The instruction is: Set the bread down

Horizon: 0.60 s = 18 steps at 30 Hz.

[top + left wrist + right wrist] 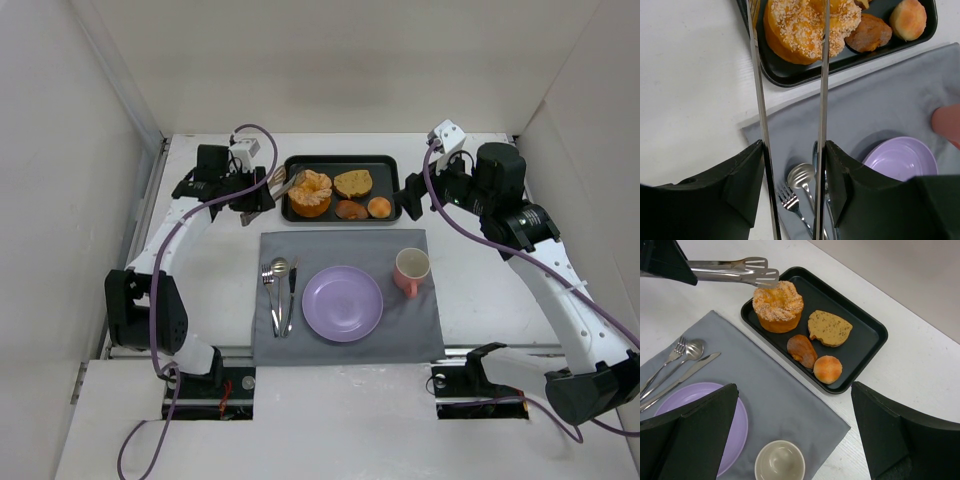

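The bread (pixel 310 192) is a large round orange pastry with a seeded, lobed top, and it sits in the left end of the black tray (pixel 340 160). My left gripper (pixel 252 196) is partly open around metal tongs (pixel 285 184), gripping both arms. In the left wrist view the tongs (pixel 758 100) run forward from the left gripper (pixel 794 150), one arm along the left edge of the bread (pixel 805 27) and the other across its top. The right wrist view shows the tongs (pixel 735 269) with their tips at the top rim of the bread (pixel 777 305). My right gripper (pixel 412 195) hangs open and empty right of the tray.
The tray also holds a brown slice (pixel 353 182), a dark pastry (pixel 350 209) and a small bun (pixel 379 207). On the grey mat (pixel 330 245) lie a purple plate (pixel 343 303), a pink cup (pixel 411 268) and cutlery (pixel 280 290). White walls close in the table.
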Each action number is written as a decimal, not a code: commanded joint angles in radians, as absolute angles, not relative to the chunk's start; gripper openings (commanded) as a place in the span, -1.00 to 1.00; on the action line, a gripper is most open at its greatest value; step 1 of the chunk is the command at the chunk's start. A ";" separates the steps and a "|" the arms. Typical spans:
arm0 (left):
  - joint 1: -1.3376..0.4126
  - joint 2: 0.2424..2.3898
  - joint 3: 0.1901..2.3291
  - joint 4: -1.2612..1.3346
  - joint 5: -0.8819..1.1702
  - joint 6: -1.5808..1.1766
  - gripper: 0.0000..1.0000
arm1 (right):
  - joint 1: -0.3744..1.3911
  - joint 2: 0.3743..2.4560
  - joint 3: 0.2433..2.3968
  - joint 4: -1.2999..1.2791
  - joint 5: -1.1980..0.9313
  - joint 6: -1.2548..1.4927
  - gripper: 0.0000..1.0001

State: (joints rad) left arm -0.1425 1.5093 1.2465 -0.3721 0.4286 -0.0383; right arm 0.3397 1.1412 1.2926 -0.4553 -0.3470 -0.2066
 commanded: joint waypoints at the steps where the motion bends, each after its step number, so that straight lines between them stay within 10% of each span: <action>1: -0.144 1.499 1.296 -0.368 0.419 -0.017 -0.09 | 0.339 1.126 1.289 -0.394 -0.339 -0.216 1.00; 18: -0.144 1.536 1.296 -0.368 0.417 -0.008 -0.07 | 0.339 1.126 1.289 -0.394 -0.339 -0.216 1.00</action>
